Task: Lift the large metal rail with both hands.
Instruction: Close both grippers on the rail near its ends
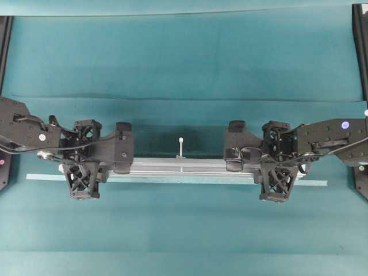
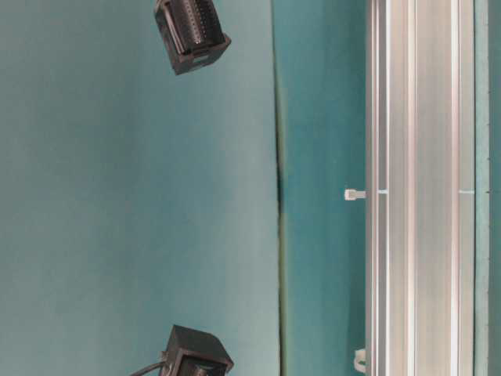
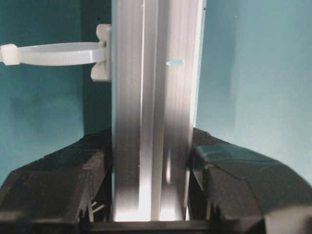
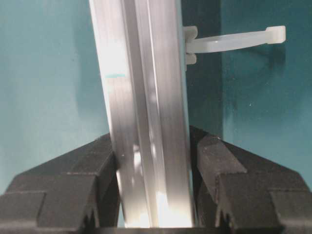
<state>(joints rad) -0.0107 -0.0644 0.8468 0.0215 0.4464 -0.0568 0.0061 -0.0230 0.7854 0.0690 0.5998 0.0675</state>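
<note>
The large metal rail (image 1: 184,165) is a long silver grooved bar running left to right across the teal table. My left gripper (image 1: 84,163) is shut on its left end, and my right gripper (image 1: 277,164) is shut on its right end. In the left wrist view the rail (image 3: 151,97) fills the gap between both pads of the gripper (image 3: 151,195). It does the same in the right wrist view (image 4: 141,87), at the gripper (image 4: 153,195). The rail casts an offset shadow and appears a little above the table. White pegs (image 1: 181,145) (image 3: 53,53) (image 4: 234,41) stick out from its far edge.
A thin flat pale teal strip (image 1: 322,183) lies on the table just in front of the rail, longer than it at both ends. Black frame posts stand at the far corners (image 1: 361,46) (image 1: 4,34). The table-level view shows the rail (image 2: 415,157) and two black arm blocks (image 2: 192,31) (image 2: 196,356).
</note>
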